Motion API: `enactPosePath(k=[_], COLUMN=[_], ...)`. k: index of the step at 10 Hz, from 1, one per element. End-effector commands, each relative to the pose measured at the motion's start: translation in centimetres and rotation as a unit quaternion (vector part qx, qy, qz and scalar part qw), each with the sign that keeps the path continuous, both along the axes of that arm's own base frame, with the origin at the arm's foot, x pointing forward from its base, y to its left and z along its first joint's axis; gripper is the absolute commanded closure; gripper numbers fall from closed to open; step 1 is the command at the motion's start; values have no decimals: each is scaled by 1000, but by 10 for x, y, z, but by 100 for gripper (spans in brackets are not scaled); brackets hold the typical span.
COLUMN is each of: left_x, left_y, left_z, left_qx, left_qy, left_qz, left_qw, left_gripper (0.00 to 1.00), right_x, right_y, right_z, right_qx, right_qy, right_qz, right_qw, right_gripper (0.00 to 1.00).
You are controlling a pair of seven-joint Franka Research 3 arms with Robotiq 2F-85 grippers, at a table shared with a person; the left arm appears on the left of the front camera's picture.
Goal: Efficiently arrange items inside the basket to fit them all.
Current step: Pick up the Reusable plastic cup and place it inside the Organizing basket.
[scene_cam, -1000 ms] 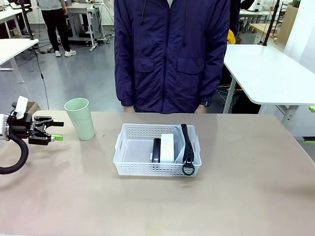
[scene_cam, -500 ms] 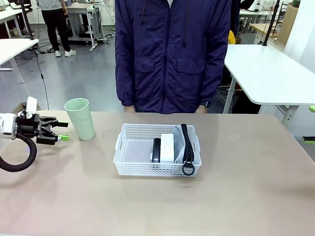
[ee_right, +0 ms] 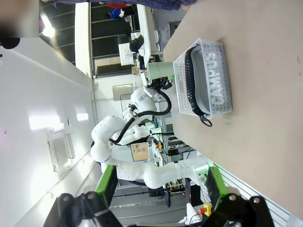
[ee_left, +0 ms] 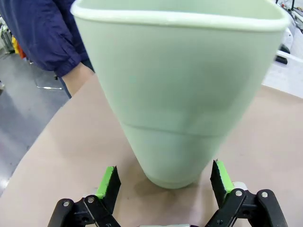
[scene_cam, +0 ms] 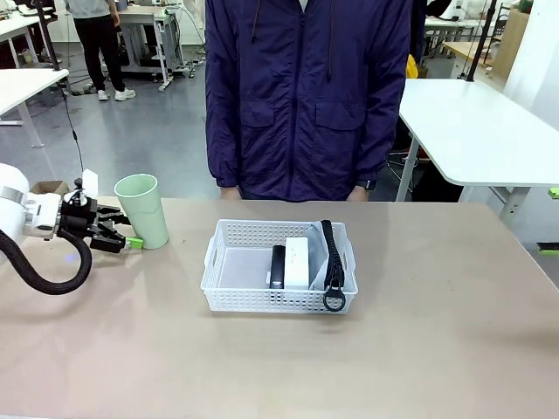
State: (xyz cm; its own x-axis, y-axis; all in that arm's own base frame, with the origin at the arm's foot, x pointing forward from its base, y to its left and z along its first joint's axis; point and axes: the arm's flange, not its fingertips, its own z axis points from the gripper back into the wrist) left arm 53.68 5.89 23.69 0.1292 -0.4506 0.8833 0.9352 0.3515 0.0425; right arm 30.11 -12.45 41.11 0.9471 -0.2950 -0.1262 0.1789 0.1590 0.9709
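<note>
Table (scene_cam: 454,349) bare ahead and right of the basket (scene_cam: 229,295), whose left half is free. Pouch (scene_cam: 320,262), box (scene_cam: 297,260), device (scene_cam: 278,264) lie inside, long axes front-to-back. Cup (scene_cam: 143,209) upright at left edge; left gripper (ee_left: 163,182) spread, straddling its base. Right gripper (ee_right: 158,185) spread, empty.

We take this for a robotics lab or workshop: beyond our beige work table (scene_cam: 454,349) we see white height-adjustable benches (scene_cam: 476,131) on a grey concrete floor (scene_cam: 140,140), loose black cables (scene_cam: 74,131), and a second person (scene_cam: 96,39) standing by metal-framed equipment at the back.
</note>
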Motion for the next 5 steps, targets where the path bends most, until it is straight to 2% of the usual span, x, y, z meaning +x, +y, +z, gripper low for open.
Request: enactPosePath(k=[1, 5], left_x=[6, 10], left_y=[-7, -18], left_z=[-6, -11], left_qx=[4, -21], left_qy=[5, -3], left_qz=[-1, -30], left_qw=[1000, 999], left_gripper=[0, 0], right_x=[0, 0], right_y=[0, 0], right_z=[5, 5], right_qx=[5, 5], right_qy=[1, 1], right_qz=[-1, -1], right_qw=[1000, 1000], right_gripper=[0, 0])
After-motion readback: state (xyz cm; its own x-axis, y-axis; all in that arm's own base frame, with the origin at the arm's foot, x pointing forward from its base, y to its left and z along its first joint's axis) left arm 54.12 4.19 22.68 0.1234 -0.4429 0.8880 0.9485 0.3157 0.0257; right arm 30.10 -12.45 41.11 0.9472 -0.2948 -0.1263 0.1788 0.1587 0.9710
